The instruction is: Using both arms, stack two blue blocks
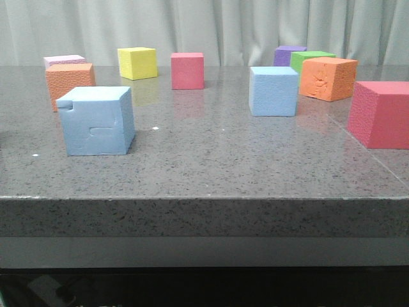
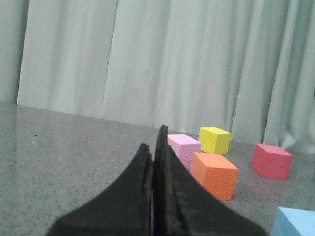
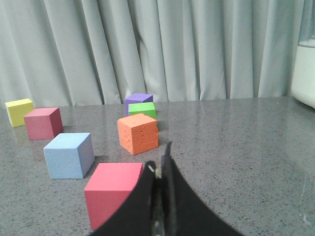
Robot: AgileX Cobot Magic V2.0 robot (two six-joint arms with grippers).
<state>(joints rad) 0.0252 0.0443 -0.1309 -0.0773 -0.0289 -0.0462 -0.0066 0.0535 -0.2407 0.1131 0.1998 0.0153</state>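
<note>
A: Where do the blue cubes sit, reading across the front view?

B: The notched blue block [image 1: 96, 121] is at lower left on the grey speckled table [image 1: 211, 163], with a cut corner and a rectangular dent on its face. The plain blue block [image 1: 273, 91] is right of centre, well apart from it. Neither is stacked.

A: And the tools?

B: Neither shows in the front view. On the wrist cameras, the left gripper [image 2: 153, 164] has its dark fingers pressed together on nothing; the right gripper [image 3: 161, 169] is likewise clenched and empty.

A: So what's needed?

B: I'd judge both must spread their fingers first, then each approach its nearer cube squarely across flat faces. The foam looks soft and grainy, so a light squeeze should do. The pink block [image 3: 113, 191] lies close to the right gripper's path, so it should be skirted.
</note>
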